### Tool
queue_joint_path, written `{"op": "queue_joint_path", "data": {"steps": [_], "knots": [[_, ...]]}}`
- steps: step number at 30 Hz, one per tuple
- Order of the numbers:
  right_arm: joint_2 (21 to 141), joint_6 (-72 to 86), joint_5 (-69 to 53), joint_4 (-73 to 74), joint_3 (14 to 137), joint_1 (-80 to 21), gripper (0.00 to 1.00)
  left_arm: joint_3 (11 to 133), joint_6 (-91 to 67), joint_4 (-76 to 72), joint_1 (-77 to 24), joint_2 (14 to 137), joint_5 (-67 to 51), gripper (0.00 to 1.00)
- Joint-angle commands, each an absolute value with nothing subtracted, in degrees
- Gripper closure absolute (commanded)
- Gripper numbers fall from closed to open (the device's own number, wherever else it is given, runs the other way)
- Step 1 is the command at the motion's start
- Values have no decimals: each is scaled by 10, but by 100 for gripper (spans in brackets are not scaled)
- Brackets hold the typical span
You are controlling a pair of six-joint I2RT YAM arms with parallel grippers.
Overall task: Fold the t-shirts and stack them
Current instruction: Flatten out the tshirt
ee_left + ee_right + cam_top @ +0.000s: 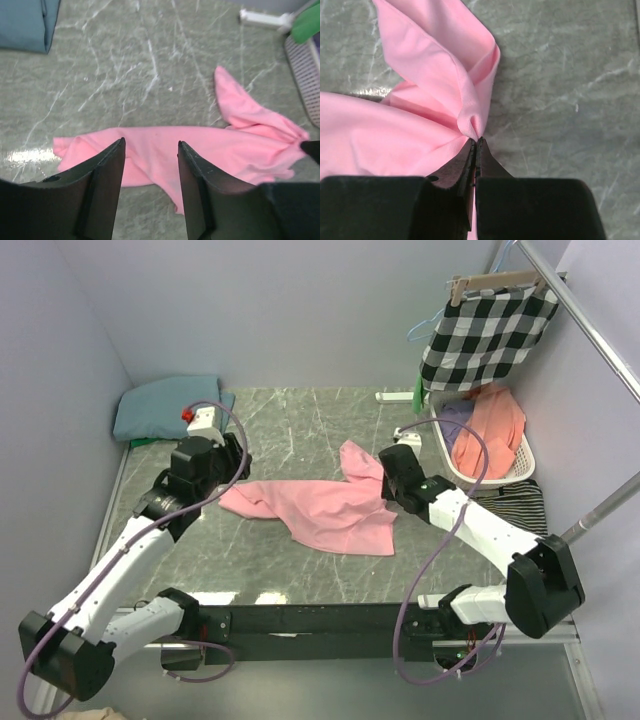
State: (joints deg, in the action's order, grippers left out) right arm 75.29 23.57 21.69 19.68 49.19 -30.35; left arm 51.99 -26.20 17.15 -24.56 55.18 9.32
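While the right gripper [476, 144] pinches a bunched edge of the pink t-shirt [325, 512], probably to draw it flat for folding, the garment sprawls crumpled mid-frame in the top view, its frame-left end just beneath the spread, unladen left gripper [151, 146], the teal t-shirt [165, 408] lying upper left.

The right gripper [476, 142] pinches the pink t-shirt [395, 135] (bunched fold).
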Motion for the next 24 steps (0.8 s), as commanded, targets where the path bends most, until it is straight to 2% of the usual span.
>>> {"op": "queue_joint_path", "data": {"steps": [1, 3, 4, 5, 8, 9, 11, 13, 17, 24], "knots": [[708, 240, 263, 206, 505, -301, 100, 491, -268, 133, -242, 570, 98, 47], [712, 240, 287, 217, 514, -302, 98, 480, -277, 98, -240, 596, 84, 47], [714, 233, 286, 217, 518, -301, 86, 473, -279, 87, -239, 608, 78, 48], [716, 223, 265, 214, 521, -303, 55, 471, -282, 81, -239, 634, 74, 48], [701, 206, 192, 189, 529, -329, 53, 463, -295, 58, -238, 687, 81, 53], [698, 194, 182, 179, 531, -348, 50, 461, -303, 47, -234, 699, 92, 53], [706, 185, 162, 164, 543, -393, 39, 451, -315, 34, -223, 725, 98, 48], [727, 156, 143, 158, 573, -417, 38, 433, -337, 12, -191, 736, 84, 45], [826, 105, 133, 151, 633, -471, 32, 389, -367, -37, -118, 737, 52, 42], [975, 57, 89, 134, 736, -512, 31, 327, -400, -86, -29, 720, 32, 41]]}}
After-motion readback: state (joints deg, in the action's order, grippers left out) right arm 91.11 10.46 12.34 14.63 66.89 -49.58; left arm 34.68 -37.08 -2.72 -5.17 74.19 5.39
